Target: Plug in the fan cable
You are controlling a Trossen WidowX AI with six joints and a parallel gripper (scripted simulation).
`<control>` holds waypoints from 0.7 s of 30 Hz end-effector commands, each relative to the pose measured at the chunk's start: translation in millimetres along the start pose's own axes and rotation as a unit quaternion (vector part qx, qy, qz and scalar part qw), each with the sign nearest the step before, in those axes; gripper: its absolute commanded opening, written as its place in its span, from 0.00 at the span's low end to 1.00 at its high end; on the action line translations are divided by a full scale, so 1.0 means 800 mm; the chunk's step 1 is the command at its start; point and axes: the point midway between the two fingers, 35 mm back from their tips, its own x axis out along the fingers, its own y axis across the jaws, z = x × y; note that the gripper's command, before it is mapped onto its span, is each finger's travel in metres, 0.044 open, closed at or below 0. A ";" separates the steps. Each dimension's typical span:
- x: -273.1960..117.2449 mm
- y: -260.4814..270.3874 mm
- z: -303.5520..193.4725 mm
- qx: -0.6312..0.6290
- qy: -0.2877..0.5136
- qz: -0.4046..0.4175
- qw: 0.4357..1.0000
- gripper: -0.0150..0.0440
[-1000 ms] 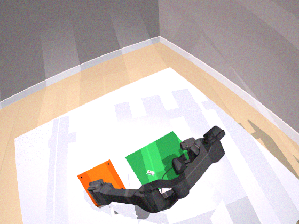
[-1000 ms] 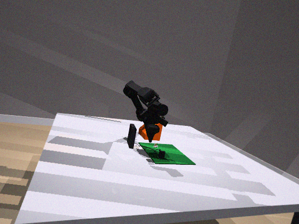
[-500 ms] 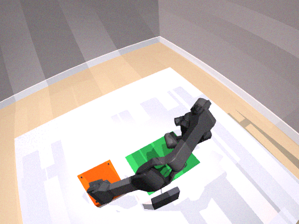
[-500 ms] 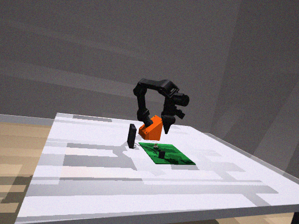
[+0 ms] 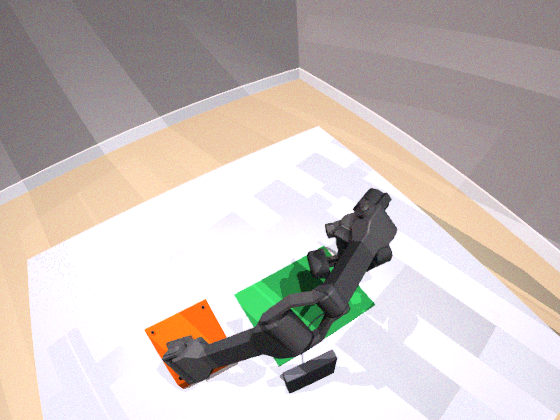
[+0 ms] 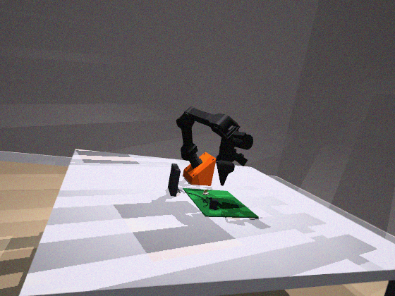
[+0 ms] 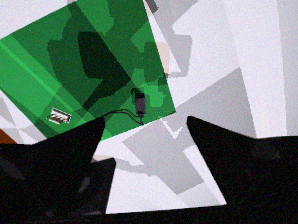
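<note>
The green board (image 5: pixel 255 299) (image 6: pixel 243 212) (image 7: pixel 27 55) lies flat on the table. The small pale header (image 6: pixel 205 192) (image 7: pixel 59 116) is on it, with nothing seated on it. The black plug (image 6: pixel 214 204) (image 7: pixel 140 102) rests on the board near one edge, away from the header. Its thin dark cable (image 7: pixel 117 111) curves across the board. In the top view the arm hides the plug and header. My gripper (image 6: pixel 222 184) (image 7: pixel 146 120) is open and empty, pointing down above the board. In the wrist view the plug appears just beyond the gap between the fingertips, below them.
The black fan block (image 5: pixel 310 372) (image 6: pixel 173 180) stands upright beside the board, at the cable's far end. The orange wedge (image 5: pixel 185 320) (image 6: pixel 208 173) (image 7: pixel 6 137) stands on the board's other side, by the arm's base. The arm reaches over the board.
</note>
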 end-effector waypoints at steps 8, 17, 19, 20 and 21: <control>0.072 0.007 -0.009 -0.019 0.017 0.015 1.000 1.00; 0.088 0.007 -0.009 -0.019 0.017 0.014 1.000 1.00; 0.092 0.007 -0.010 -0.019 0.017 0.014 1.000 1.00; 0.094 0.007 -0.010 -0.019 0.017 0.014 1.000 1.00; 0.096 0.007 -0.010 -0.019 0.017 0.014 1.000 1.00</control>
